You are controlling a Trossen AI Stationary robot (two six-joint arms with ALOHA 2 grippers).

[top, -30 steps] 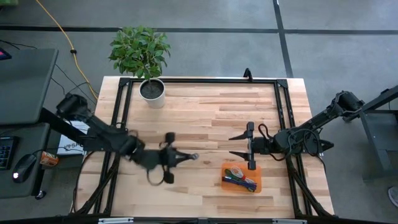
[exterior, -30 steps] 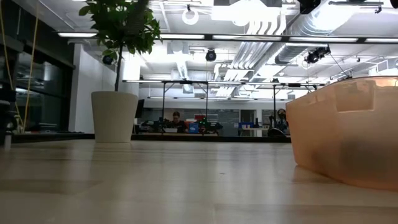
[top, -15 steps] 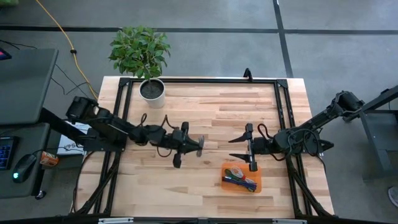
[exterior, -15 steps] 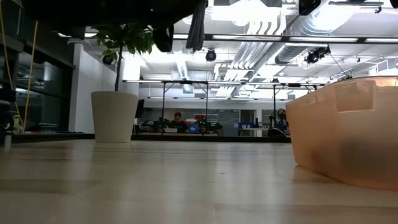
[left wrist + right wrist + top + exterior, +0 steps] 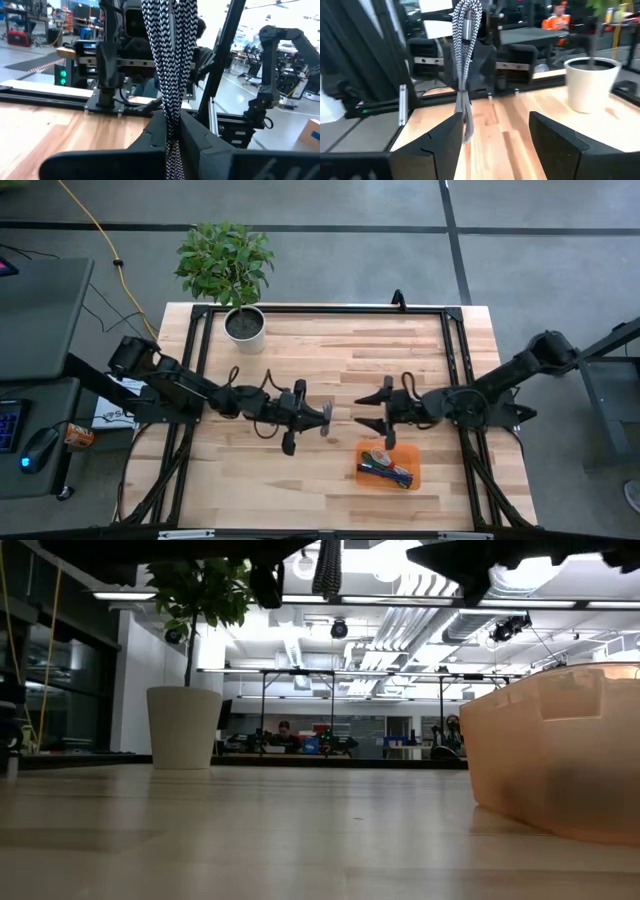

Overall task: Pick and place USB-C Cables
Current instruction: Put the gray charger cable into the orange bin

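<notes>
From above I see the left tool (image 5: 318,416) out over the middle of the counter (image 5: 330,345), clenched on a black-and-white braided USB-C cable (image 5: 169,60); in the left wrist view the cable bundle is pinched between the two dark fingers (image 5: 155,135) and stands up past them. The right tool (image 5: 376,412) faces it from just beside, its fingers spread wide and holding nothing, with a small gap of bare wood between the two tools. In the right wrist view the same cable (image 5: 465,45) hangs ahead of the released right fingers (image 5: 445,135), not touching them.

The orange tray (image 5: 389,465) sits toward the near edge of the counter, right of centre, just below the right tool in the high view. It holds other cable bundles (image 5: 385,467), green and dark among them; I can't separate them further. In the low view the tray wall (image 5: 560,760) fills the right side and the wood in front of it lies bare.

The far half of the counter is open wood, except at its far left corner, where a potted plant (image 5: 240,280) stands well apart from both tools. A black frame (image 5: 320,310) runs along the counter's far and side edges. A yellow cord (image 5: 100,235) lies on the floor beyond the left corner.
</notes>
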